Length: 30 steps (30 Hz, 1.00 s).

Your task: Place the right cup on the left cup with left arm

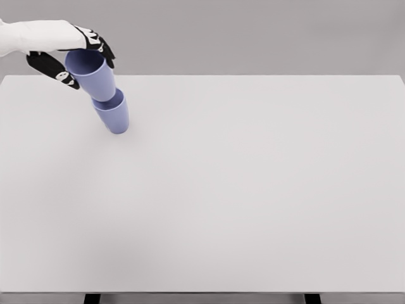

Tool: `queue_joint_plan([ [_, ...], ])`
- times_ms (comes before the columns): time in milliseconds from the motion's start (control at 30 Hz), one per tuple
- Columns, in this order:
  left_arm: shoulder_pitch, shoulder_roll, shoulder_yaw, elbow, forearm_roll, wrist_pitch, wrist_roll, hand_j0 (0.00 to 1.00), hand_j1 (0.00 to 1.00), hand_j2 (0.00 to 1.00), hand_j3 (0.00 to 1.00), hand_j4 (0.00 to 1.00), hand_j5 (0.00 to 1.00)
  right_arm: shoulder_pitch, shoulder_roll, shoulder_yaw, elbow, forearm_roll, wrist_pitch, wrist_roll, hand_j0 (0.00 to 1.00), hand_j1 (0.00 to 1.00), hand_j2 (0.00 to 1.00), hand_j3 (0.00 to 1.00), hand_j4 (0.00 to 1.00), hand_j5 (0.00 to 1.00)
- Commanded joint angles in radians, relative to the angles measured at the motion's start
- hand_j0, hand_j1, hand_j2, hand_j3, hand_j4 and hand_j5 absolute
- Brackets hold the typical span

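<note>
Now upper cup (pixel 92 75) in fingers (pixel 101 44), above lower cup (pixel 114 114)

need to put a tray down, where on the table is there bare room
Everything right of and in front of the lower cup is bare table. The far left corner is crowded: the left hand holds the upper cup over the lower one.

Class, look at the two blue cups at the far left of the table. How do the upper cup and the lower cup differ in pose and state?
The upper cup is grasped by the left hand; the lower cup stands on the table, untouched by the hand. The upper cup's open mouth shows fully; the lower cup's mouth is covered by the upper cup's base. Both share one blue colour and tapered shape.
</note>
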Motion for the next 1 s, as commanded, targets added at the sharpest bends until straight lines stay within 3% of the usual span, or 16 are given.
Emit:
queue_joint_plan([
  [0, 0.000, -0.009, 0.000, 0.037, 0.006, 0.003, -0.002, 0.61, 0.61, 0.61, 0.61, 0.61, 0.61, -0.002, 0.000, 0.000, 0.000, 0.000, 0.000, 0.000, 1.00, 1.00, 1.00, 1.00, 1.00, 1.00],
  [533, 0.015, -0.109, 0.000, 0.189, -0.004, 0.003, -0.004, 0.62, 0.62, 0.62, 0.62, 0.62, 0.62, 0.000, 0.000, 0.000, 0.000, 0.000, 0.000, 0.001, 1.00, 1.00, 1.00, 1.00, 1.00, 1.00],
  [967, 0.025, -0.124, -0.002, 0.198, -0.005, 0.003, -0.002, 0.62, 0.62, 0.62, 0.62, 0.62, 0.62, 0.000, 0.000, 0.000, 0.000, 0.000, 0.000, 0.000, 1.00, 1.00, 1.00, 1.00, 1.00, 1.00],
])
